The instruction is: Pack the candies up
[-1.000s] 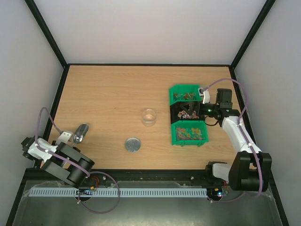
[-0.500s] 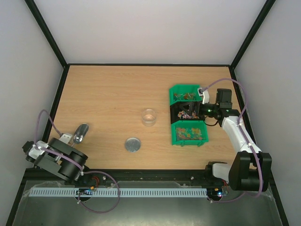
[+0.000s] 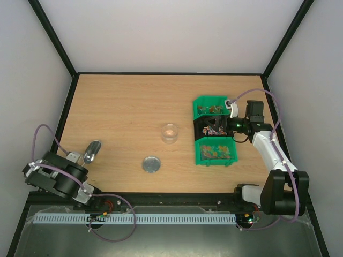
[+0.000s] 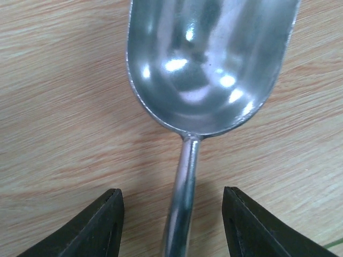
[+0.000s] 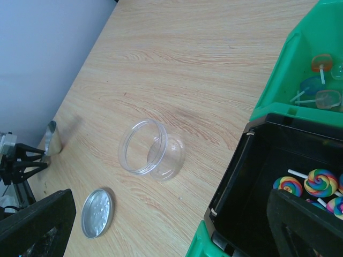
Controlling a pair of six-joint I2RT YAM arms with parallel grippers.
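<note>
The candies are tiny mixed-colour sweets in the nearest green bin at the right. The metal scoop lies on the table at the left, bowl pointing away. In the left wrist view its bowl fills the top and its handle runs down between my fingers. My left gripper is open, one jaw on each side of the handle, not touching it. My right gripper is open and empty over the black bin. The clear jar stands open at mid-table.
A round silver lid lies in front of the jar. Three bins stand in a row at the right: a far green bin with clear coloured lollipops, the black bin with swirl lollipops, and the near green bin.
My left arm's elbow has swung away and to the left, while its gripper stays at the scoop's handle. The right arm, jar, lid and bins have not moved.
</note>
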